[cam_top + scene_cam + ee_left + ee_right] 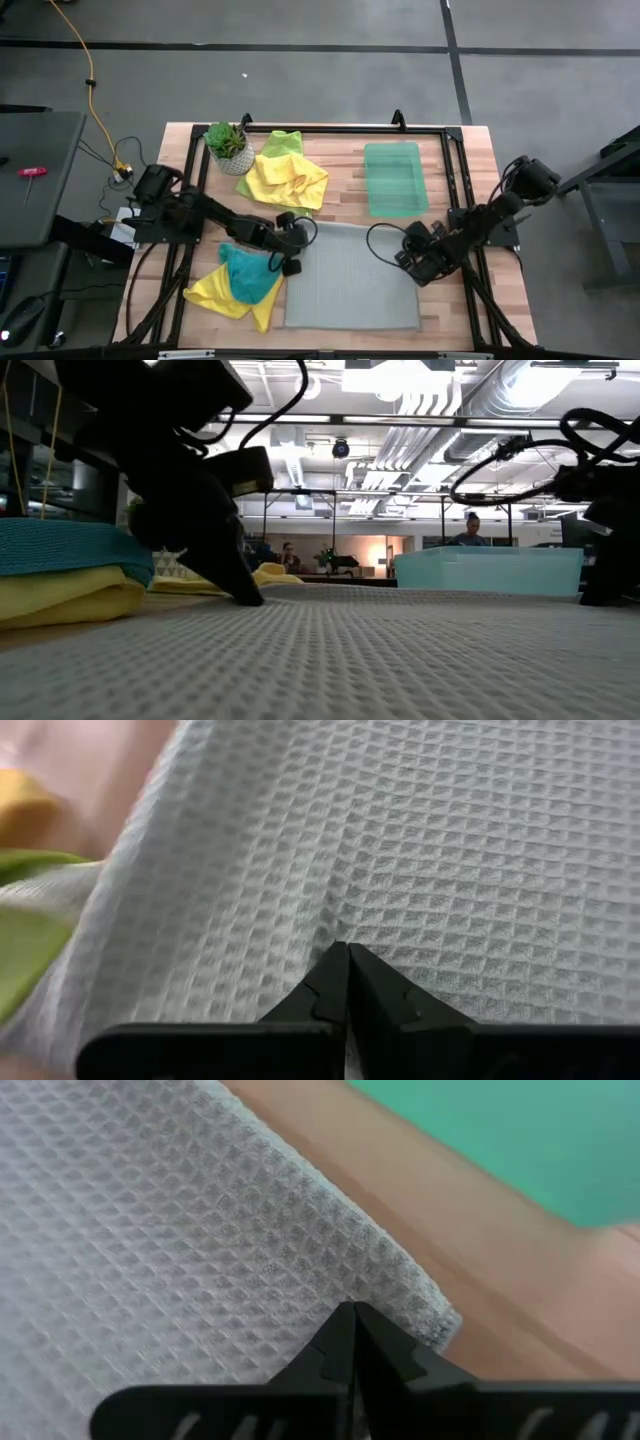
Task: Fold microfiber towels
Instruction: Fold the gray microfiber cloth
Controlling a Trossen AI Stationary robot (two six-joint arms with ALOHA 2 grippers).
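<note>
A grey waffle-weave towel [350, 275] lies spread flat on the middle of the table. My left gripper [303, 232] is shut at its far left corner, and in the low view it slants down onto the cloth [245, 595]. My right gripper [408, 245] is shut at the far right corner. A teal towel [248, 272] lies bunched on a yellow one [222, 296] near the front left. Another yellow towel [287, 180] and a lime green one [283, 143] lie crumpled at the back. My left gripper [347, 948] comes down slanting from the table's left, its shut tips on the grey towel a little in from the far left corner. A small crease [335, 910] runs up from the tips. The towel lies flat on the table. My right gripper [352, 1308] has its shut tips on the grey towel's far edge [385, 1280], close to the far right corner [440, 1320]. It slants down from the table's right. How many layers are between the tips does not show. The towel lies flat on the wood.
A translucent green tray [395, 178] sits at the back right, just beyond the grey towel. A small potted plant [228, 145] stands at the back left. A black frame [330, 130] borders the table. People sit in the room beyond.
</note>
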